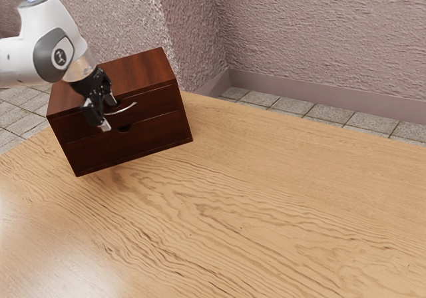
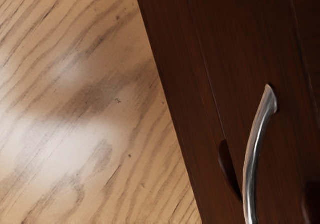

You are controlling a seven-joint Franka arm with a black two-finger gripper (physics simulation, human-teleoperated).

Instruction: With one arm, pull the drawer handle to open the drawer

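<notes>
Drawer [image 1: 156, 102] looks flush with the front of the dark cabinet [image 1: 133, 68], in its upper half, so I judge it not yet open. Its curved metal handle [image 1: 124, 108] lies across the middle of the cabinet's front. My gripper [image 1: 100, 117] is at the handle's end, not its middle. If I pull from there, I could slide off the tapering tip [image 2: 269, 96]. An off-centre pull could also twist the drawer, or drag the whole cabinet across the table [image 1: 266, 211] instead. I cannot tell from these views whether the gripper is open or closed, or whether it has the handle. The arm [image 1: 40, 45] comes in over the cabinet's top edge, wrist bent, with the hand angled down against the cabinet's front.
</notes>
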